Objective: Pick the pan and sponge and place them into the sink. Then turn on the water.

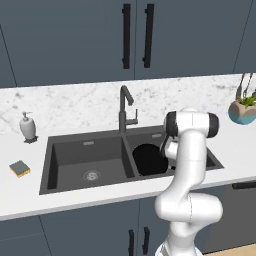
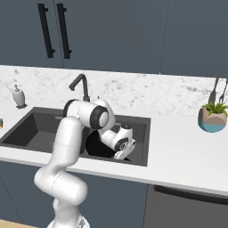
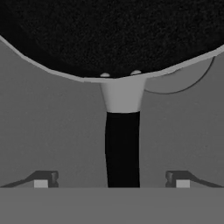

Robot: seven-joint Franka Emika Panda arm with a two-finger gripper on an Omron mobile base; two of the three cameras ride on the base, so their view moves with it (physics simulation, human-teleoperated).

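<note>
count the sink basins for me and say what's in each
2. The left basin of the sink holds nothing but its round drain. The right basin holds the pan, partly behind the arm, so something small there could be hidden.

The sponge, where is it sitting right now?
In the left base view the sponge lies flat on the white counter, left of the sink and in front of the soap dispenser.

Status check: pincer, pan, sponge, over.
Pincer open, astride pan handle. Pan in right sink basin. Sponge on counter, left of sink. Nothing blocking.
</note>
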